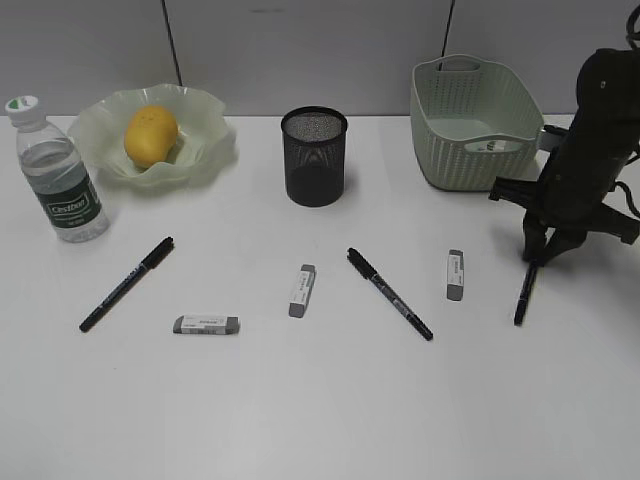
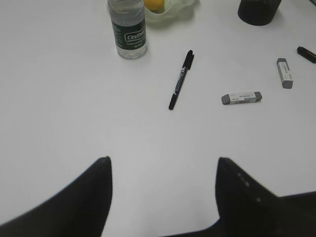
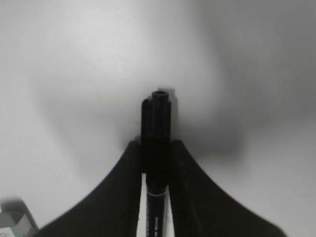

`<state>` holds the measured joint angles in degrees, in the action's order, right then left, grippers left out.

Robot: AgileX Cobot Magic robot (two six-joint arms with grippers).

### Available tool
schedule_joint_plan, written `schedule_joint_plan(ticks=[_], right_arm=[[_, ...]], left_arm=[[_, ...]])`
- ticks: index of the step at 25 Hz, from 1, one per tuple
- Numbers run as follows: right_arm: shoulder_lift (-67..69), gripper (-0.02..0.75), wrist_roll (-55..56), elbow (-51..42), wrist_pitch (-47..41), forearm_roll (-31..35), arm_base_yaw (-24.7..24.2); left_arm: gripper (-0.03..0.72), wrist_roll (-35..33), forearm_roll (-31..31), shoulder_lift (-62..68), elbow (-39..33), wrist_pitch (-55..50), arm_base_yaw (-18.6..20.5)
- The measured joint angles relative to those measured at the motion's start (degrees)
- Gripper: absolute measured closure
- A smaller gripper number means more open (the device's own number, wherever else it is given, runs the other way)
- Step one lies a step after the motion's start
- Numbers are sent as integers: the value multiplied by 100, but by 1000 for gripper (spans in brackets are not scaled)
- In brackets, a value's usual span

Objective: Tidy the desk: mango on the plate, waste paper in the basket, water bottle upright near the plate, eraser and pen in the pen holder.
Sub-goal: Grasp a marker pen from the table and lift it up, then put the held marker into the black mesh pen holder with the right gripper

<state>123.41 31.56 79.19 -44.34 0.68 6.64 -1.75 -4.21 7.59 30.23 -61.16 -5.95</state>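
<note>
Pen in the right end effector (image 1: 532, 262): we see a black pen (image 1: 523, 296) clamped between the two fingers at the desk's (image 1: 320, 400) right side, long axis near level, lying along the desk surface, just left of the arm.
Right wrist view: the pen (image 3: 157, 143) fills the gap between the fingers (image 3: 123, 192); its end is blurred.
Other pens: one (image 1: 127, 283) lies diagonally at left, one (image 1: 390, 293) diagonally at centre.
Erasers: three grey-white blocks (image 1: 206, 324) (image 1: 302, 290) (image 1: 455, 274) lie flat.
Pen holder (image 1: 314, 156): upright, rear centre; we cannot see its inside.
Mango (image 1: 150, 135): on the plate (image 1: 205, 150).
Water bottle (image 1: 56, 172): upright beside the plate.
Basket (image 1: 470, 120): partly hidden by the arm.
Left end effector (image 2: 163, 197): we see it spread wide, empty, fingers cut off.
</note>
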Motion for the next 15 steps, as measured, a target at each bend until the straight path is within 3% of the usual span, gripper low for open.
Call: schedule_joint_plan(ticks=[7,15], right_arm=[[-524,596,-861,100,-267,24,71],[-1432,596,-1326,478,392,48,845]], left_arm=[[190,0,0,0,0,0,0],[190,0,0,0,0,0,0]])
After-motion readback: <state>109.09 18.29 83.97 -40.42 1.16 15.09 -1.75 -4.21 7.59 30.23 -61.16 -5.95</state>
